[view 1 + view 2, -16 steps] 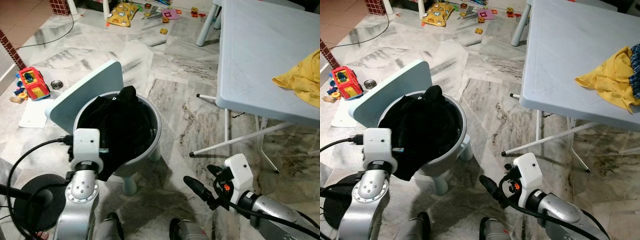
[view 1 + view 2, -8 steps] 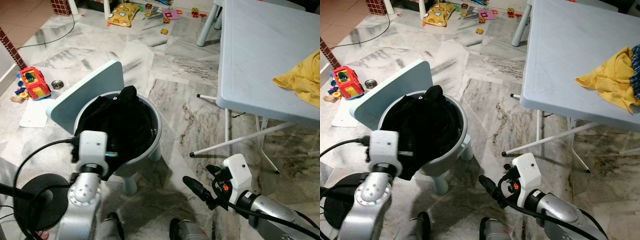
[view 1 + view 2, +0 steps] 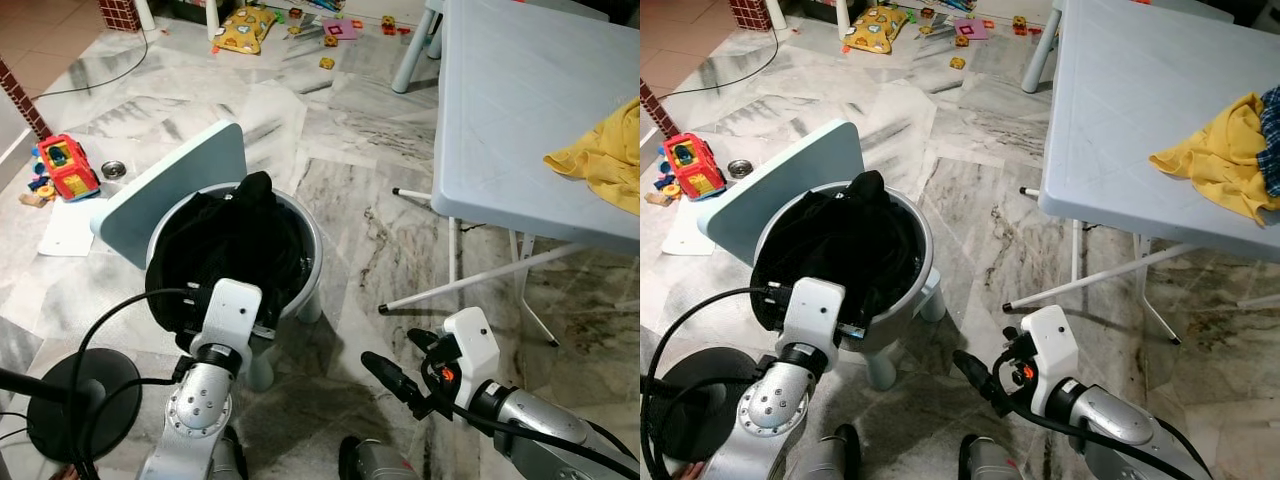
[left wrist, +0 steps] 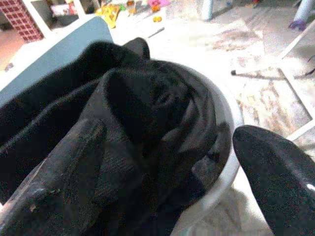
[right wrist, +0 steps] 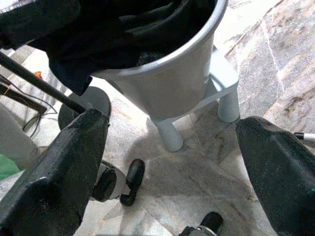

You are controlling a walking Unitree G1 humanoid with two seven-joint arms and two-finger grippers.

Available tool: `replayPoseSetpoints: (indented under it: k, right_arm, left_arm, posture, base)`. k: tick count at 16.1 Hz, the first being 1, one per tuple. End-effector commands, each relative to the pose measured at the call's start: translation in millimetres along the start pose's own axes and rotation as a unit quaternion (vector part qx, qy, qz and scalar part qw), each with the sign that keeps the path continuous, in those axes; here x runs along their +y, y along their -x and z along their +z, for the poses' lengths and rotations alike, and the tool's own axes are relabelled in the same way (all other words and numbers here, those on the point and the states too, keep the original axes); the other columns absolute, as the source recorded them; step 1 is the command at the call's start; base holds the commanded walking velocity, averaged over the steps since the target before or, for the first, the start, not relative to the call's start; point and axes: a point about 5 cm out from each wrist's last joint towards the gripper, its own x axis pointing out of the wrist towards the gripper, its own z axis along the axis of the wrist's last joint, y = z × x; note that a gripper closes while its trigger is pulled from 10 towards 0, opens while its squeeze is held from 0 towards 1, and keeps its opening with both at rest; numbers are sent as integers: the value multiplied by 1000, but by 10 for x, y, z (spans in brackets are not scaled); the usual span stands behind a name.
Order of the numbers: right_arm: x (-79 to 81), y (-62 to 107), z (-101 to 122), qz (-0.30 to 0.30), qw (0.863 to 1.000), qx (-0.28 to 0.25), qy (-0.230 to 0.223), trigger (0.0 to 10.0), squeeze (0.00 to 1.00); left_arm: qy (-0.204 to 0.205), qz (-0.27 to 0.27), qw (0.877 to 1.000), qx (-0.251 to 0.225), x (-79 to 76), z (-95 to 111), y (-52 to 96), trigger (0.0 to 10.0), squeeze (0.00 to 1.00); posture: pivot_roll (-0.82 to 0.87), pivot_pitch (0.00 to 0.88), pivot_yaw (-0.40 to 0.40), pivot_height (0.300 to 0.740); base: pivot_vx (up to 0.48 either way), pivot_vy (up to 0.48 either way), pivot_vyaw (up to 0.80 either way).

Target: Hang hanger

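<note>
Black crumpled clothing (image 3: 235, 245) fills the round grey plastic tub (image 3: 312, 262); our left end effector (image 4: 162, 162) gapes over it to grab, while our right end effector (image 5: 172, 147) idles open.

Both tools (image 4: 162, 162) (image 5: 172, 147) low, fingers apart

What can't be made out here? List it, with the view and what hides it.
- Hanger: none can be told apart; in the left wrist view the black clothes fill the grey basin and cover whatever lies under them.
- Left gripper: in the head views its own wrist housing hides the fingers.
- Yellow cloth: cut off by the left eye view's right edge.
- Floor toys: too small to identify.
</note>
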Motion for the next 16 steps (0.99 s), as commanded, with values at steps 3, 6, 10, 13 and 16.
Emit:
replayPoseSetpoints:
  k: [3,6,10,13,16]
  right_arm:
    - [-33,14,-64,-8,1000,14,0,10000,0]
    - [-19,5,-74,-5,1000,16,3,10000,0]
    - [-26,2,-82,-6,1000,17,5,10000,0]
    - [-21,-1,-91,-5,1000,18,6,10000,0]
    - [-20,-8,-89,-6,1000,17,6,10000,0]
  left_arm:
    - [7,40,997,60,151,-248,70,10000,0]
    - [-6,67,995,72,294,-311,107,10000,0]
    - [-35,97,993,61,446,-292,166,10000,0]
    - [-38,135,989,51,543,-236,156,10000,0]
    - [-37,132,989,57,557,-253,100,10000,0]
  posture:
    - [-145,204,-78,740]
    - [-140,205,-78,740]
    - [-137,205,-77,740]
    - [-139,204,-77,740]
    - [-138,203,-77,740]
  base:
    - [0,0,0]
    - [0,0,0]
    - [0,0,0]
    - [0,0,0]
    - [0,0,0]
